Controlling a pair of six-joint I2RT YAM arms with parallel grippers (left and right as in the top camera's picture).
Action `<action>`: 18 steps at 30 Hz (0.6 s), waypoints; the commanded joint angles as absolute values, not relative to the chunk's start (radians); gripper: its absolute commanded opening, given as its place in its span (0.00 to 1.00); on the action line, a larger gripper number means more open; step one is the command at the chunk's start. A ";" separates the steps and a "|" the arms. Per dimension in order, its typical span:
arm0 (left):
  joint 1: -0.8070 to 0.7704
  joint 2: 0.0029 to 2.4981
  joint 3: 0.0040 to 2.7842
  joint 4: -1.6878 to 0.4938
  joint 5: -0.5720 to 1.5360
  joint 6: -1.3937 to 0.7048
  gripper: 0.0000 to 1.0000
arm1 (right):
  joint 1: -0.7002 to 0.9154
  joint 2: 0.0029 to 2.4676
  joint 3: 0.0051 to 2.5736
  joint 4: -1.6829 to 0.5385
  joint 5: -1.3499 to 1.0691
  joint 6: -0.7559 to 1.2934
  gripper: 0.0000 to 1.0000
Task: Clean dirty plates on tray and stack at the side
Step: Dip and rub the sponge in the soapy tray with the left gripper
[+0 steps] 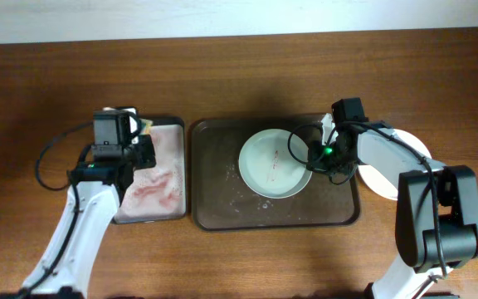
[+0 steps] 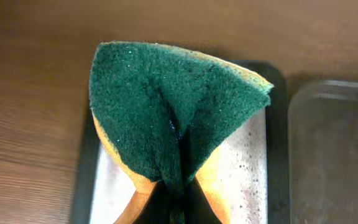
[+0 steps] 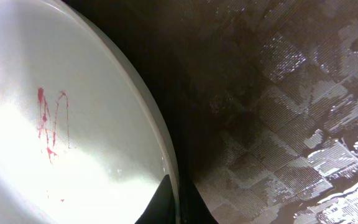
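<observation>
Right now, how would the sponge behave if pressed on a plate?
Probably soft and floppy: the sponge folds where the jaws pinch it. Its green face looks rough, so it likely drags rather than slips.

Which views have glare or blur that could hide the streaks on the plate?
Overhead: even light, sharp, plate streaks faint. Right wrist: strong glare whitens its lower part, red streaks readable; wet glints on the tray. Left wrist: sponge sharp, table softly blurred.
</observation>
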State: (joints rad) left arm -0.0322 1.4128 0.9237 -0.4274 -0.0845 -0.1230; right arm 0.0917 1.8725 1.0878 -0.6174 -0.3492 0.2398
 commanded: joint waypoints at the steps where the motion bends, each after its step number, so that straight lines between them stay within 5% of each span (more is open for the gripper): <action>1: -0.036 1.347 0.944 -0.420 -0.195 -0.095 0.00 | 0.106 1.888 1.052 -0.636 -0.314 0.241 0.04; 18: -0.204 1.338 0.944 -0.421 -0.461 -0.073 0.00 | 0.106 1.888 1.052 -0.635 -0.314 0.241 0.04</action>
State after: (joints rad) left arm -0.1867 1.3632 0.9241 -0.4221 -0.4122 -0.0895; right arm 0.0917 1.8725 1.0882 -0.6174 -0.3496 0.2394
